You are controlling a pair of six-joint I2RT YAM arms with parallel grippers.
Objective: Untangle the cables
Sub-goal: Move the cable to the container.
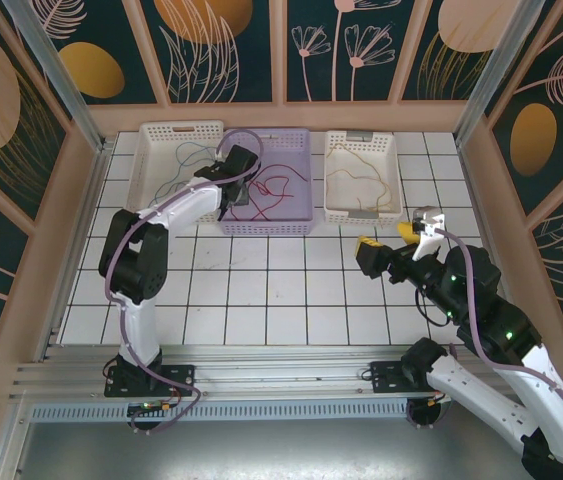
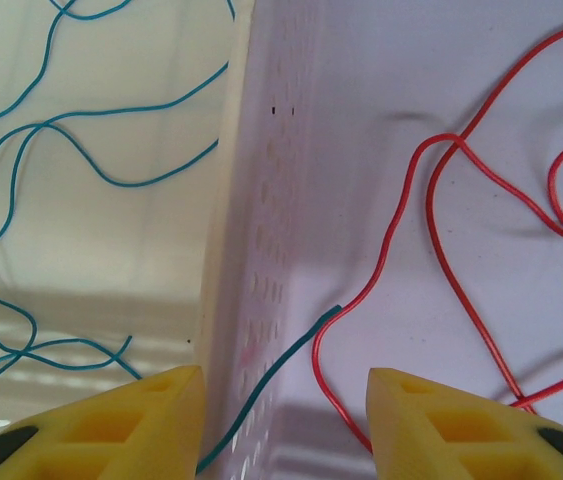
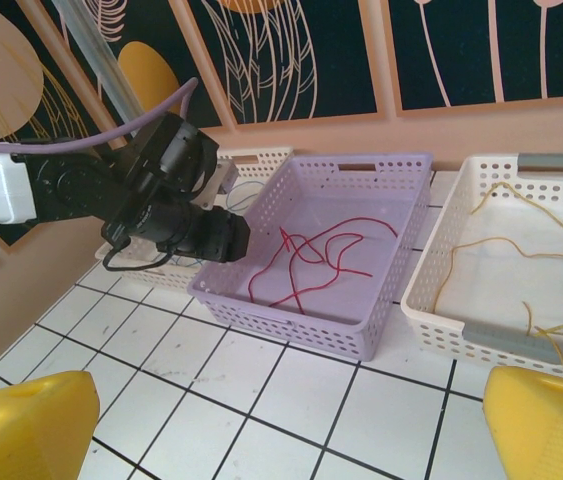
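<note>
A blue cable (image 2: 265,379) lies draped over the wall between the left white basket (image 1: 149,165) and the lilac basket (image 1: 266,229); its free end rests on the lilac floor beside the red cable (image 2: 315,354). My left gripper (image 2: 283,405) hovers open over that wall (image 2: 261,200). The blue strand runs between its yellow fingers (image 2: 156,420) without being pinched. From above, the left gripper (image 1: 239,196) sits at the lilac basket's left side, by the red cable (image 1: 276,185). A yellow-tan cable (image 3: 506,240) lies in the right white basket (image 3: 461,330). My right gripper (image 1: 389,238) stands open over the tiles, holding nothing.
Three baskets stand in a row along the back wall, with the right white basket (image 1: 361,137) close to my right gripper (image 3: 286,430). The left arm (image 3: 161,210) reaches over the left white basket's near right part. White tiles stretch between the baskets and the arm bases.
</note>
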